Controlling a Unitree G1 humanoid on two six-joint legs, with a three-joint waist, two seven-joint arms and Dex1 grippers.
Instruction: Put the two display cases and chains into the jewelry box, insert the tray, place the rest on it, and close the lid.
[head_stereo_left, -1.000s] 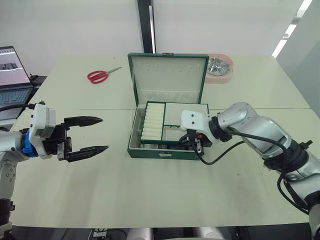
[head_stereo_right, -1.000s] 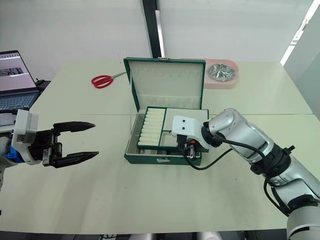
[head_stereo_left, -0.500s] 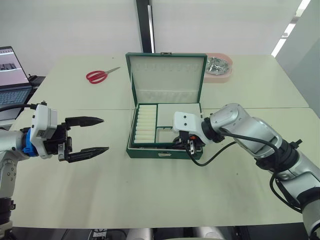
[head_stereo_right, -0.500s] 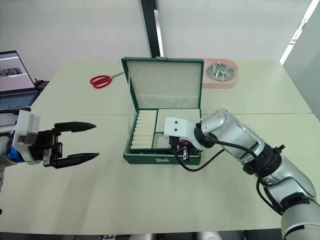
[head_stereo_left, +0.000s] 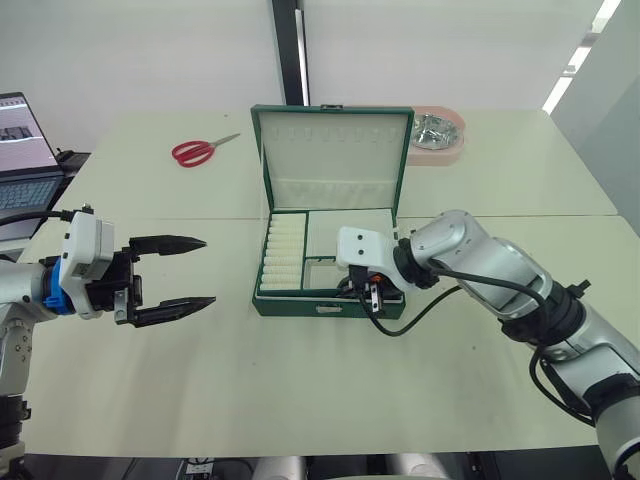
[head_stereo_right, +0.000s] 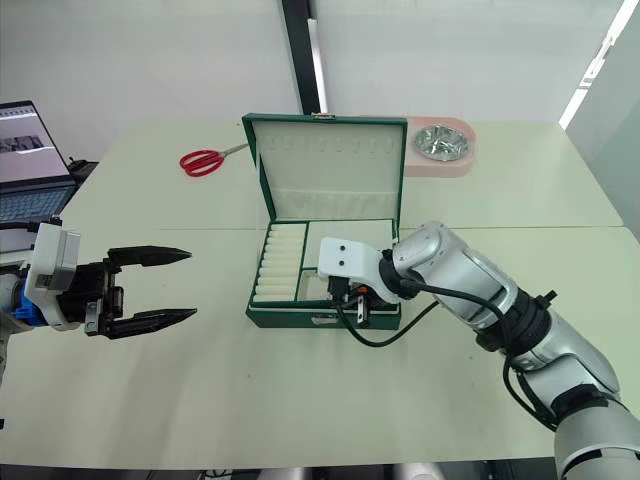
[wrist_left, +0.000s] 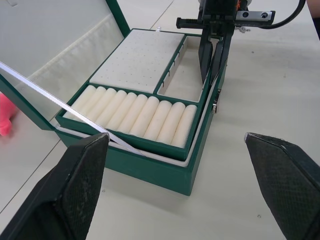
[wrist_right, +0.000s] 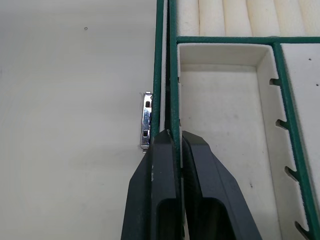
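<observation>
Gripping tray (wrist_right: 172, 75) front wall: right hand (wrist_right: 175, 142), fingers clenched on it just beside metal lock (wrist_right: 145, 120). Tray seated in jewelry box (head_stereo_left: 325, 305), mid-bench (head_stereo_left: 300, 390); lid (head_stereo_left: 335, 150) upright. Left hand (head_stereo_left: 185, 272) spread wide, grasping nothing, well apart toward bench left edge.

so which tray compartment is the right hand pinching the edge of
The small empty rectangular compartment at the tray's front wall; the right hand is shut on it, beside the ring rolls.
</observation>
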